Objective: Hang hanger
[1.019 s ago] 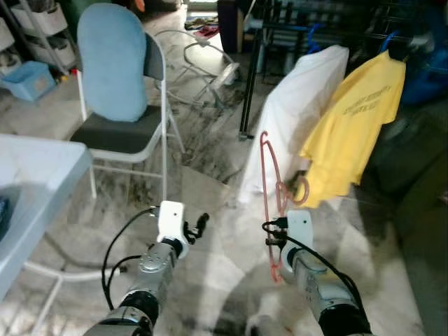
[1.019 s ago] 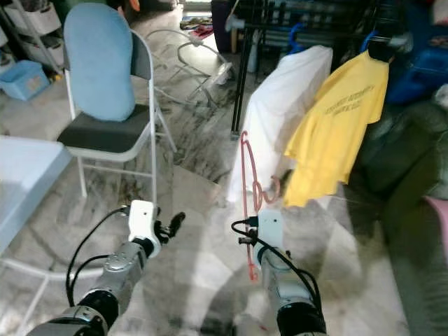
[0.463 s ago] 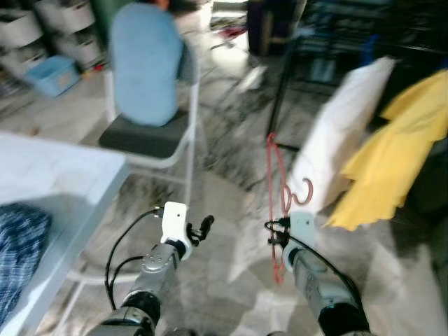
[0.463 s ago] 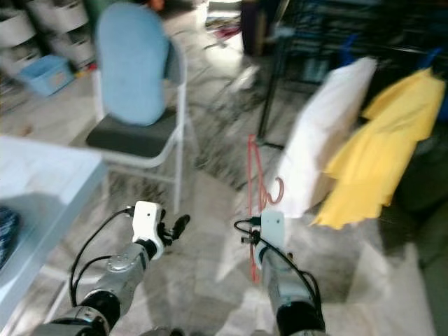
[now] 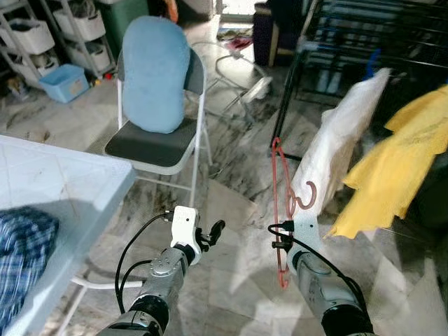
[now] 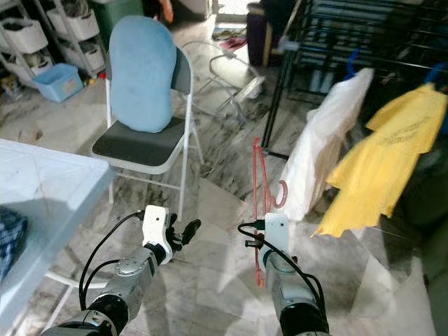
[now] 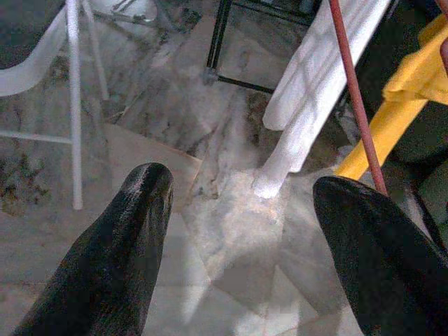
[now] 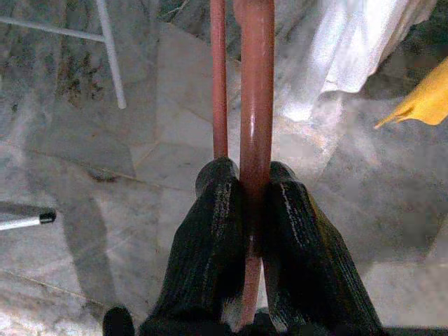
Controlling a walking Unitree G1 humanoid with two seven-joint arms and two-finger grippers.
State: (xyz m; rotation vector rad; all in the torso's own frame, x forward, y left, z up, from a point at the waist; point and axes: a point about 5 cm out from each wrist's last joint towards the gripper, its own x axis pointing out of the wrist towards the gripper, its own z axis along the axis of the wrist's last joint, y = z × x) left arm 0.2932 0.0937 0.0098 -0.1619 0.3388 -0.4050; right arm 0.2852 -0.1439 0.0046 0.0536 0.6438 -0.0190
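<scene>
Left eye view: the right end effector (image 5: 288, 222) is clenched on the red hanger (image 5: 282, 203), carried upright with its hook (image 5: 306, 197) turned toward the drying rack (image 5: 364, 35), probably so it can be lifted onto a rail; the left end effector (image 5: 210, 233) is held forward, grasping nothing. A white garment (image 5: 334, 150) and a yellow shirt (image 5: 395, 164) hang from the rack. Right eye view: a folding chair (image 6: 143, 143) carries a blue cushion (image 6: 143, 73); the white bench (image 6: 49, 192) has checked cloth (image 6: 8, 241) at its near edge; a blue bin (image 6: 58, 81) stands beyond, contents unclear. Left wrist view: fingers (image 7: 115, 262) spread apart, released, over marble floor (image 7: 224, 231). Right wrist view: fingers (image 8: 210, 245) pinch the hanger's shaft tightly.
</scene>
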